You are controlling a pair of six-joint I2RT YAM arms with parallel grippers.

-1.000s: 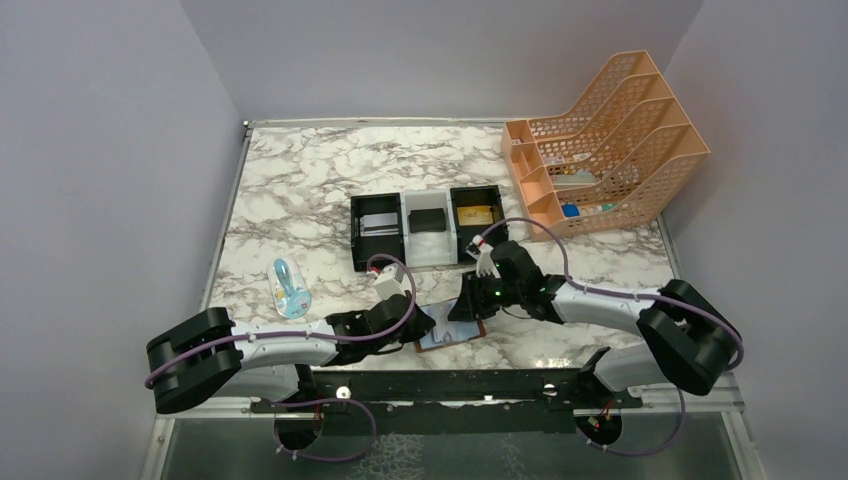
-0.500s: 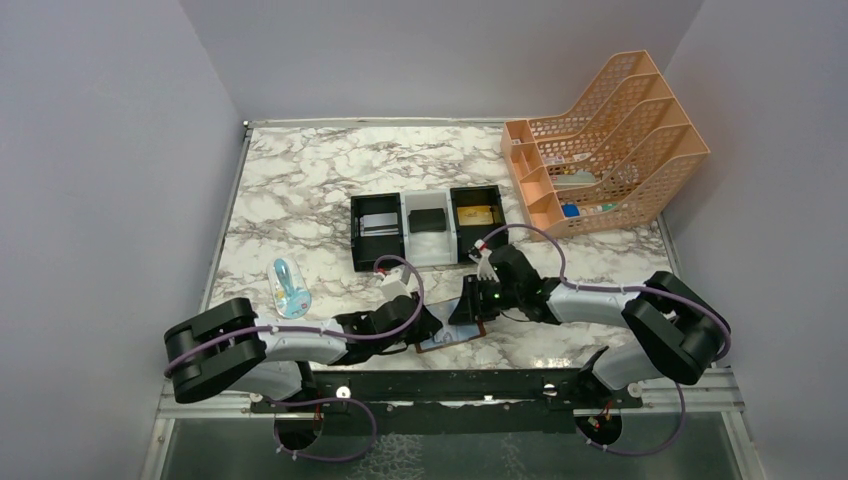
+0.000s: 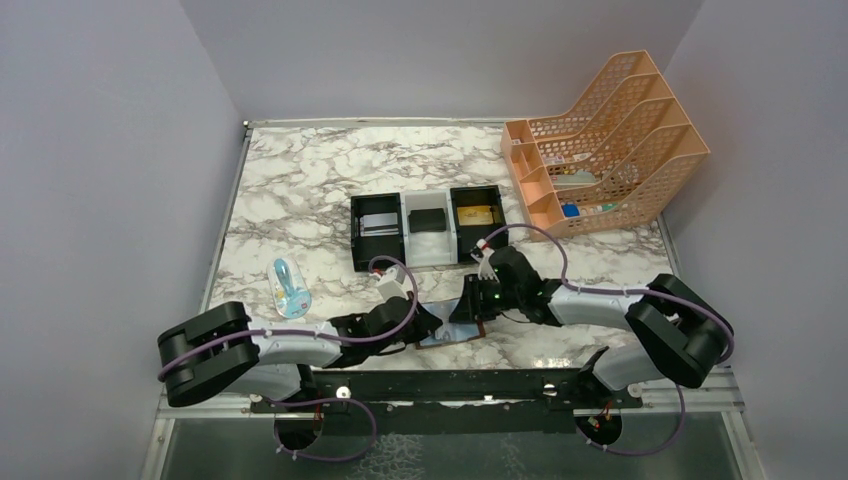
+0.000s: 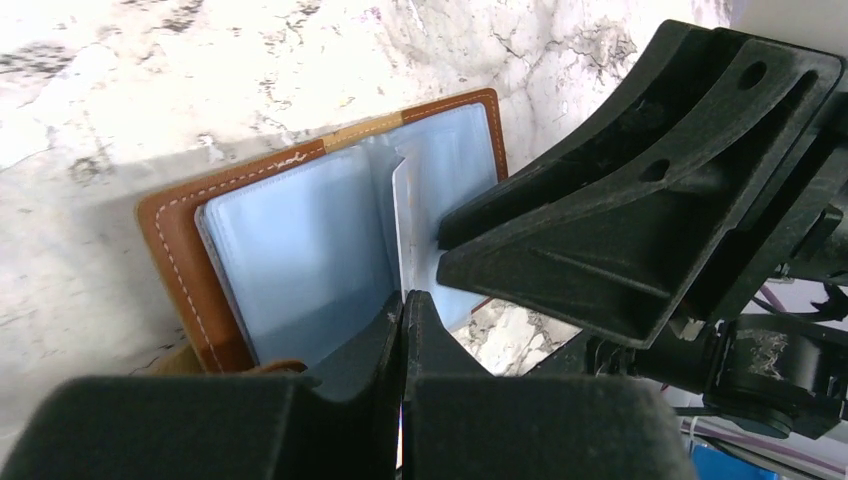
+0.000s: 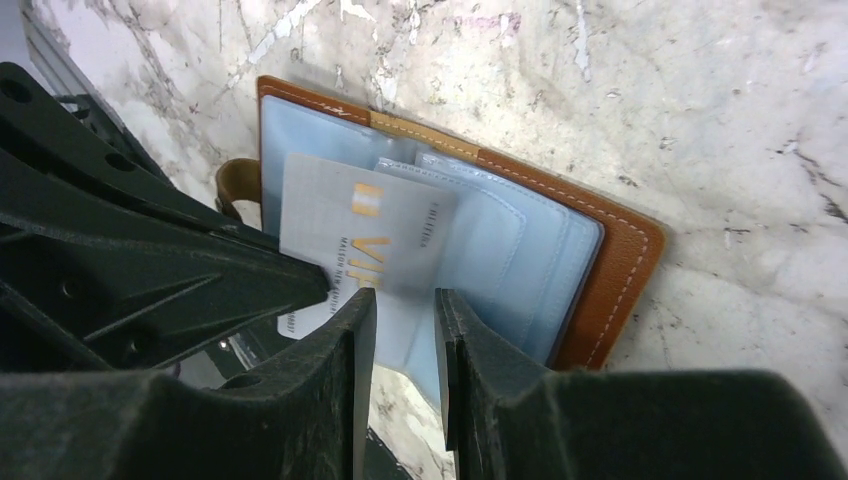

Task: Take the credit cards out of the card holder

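Top view only: a tray (image 3: 354,245) in the middle of the table (image 3: 300,180), with a grey card (image 3: 378,224) in its left slot, a black block (image 3: 428,219) in the middle slot and a gold card (image 3: 475,214) in the right slot. An orange file rack (image 3: 610,140) stands at the far right corner, and a small blue packet (image 3: 289,287) lies on the left. The card holder (image 3: 447,336) lies open near the front edge of the table, between the two arms and mostly covered by them. How far the grippers are open can't be read from up here.

Left wrist view: the card holder is open, with a brown leather rim and pale blue pockets facing up. One leaf stands edge-on at the fold, so nothing on it can be read.

Right wrist view shows that leaf face on: a pale card (image 5: 360,240) with a gold chip and printed letters lies against the pale blue pockets. Can't tell if it is inside a sleeve or loose.

The left gripper (image 4: 403,310) is fully closed, tips meeting at the lower edge of the upright leaf; can't tell whether the card is caught between them. The right gripper (image 5: 405,315) is narrow, slightly open over a pale blue leaf of the card holder just below the pale card. In the left wrist view one of its fingers is close to the upright leaf.
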